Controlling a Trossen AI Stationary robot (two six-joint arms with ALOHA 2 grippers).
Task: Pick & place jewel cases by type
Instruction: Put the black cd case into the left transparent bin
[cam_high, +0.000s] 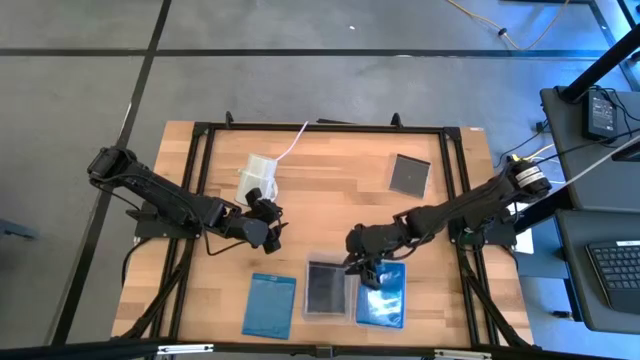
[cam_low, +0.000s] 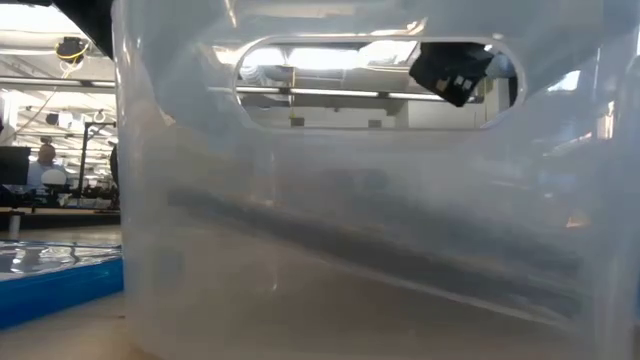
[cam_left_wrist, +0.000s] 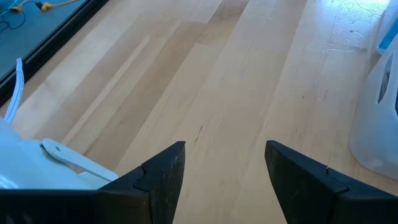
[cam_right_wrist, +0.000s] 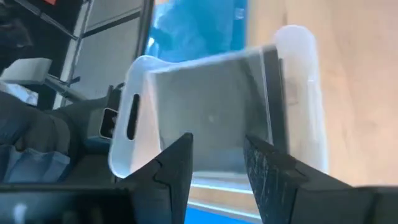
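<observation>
Nearest lay a clear tray (cam_high: 327, 288) holding a dark case (cam_high: 323, 284); my right gripper (cam_high: 362, 268) gaped at its three o'clock rim.

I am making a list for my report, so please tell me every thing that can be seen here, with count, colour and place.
Blue jewel cases: two seen from above, translucent blue; one at the table's front left, one at the front right, partly under the right hand.
Dark grey jewel cases: two; one alone at the back right, one lying in the middle tray.
Clear trays: two, side by side at the front; one in the middle, one to its right under the blue case.
White cup with cord: one, back left of centre.
Wooden table: one, light brown, black frame.
Person: one, far back in the room in the low view.
Left hand: open, over bare wood near the cup.
Right hand: open, at the middle tray's right edge.
</observation>
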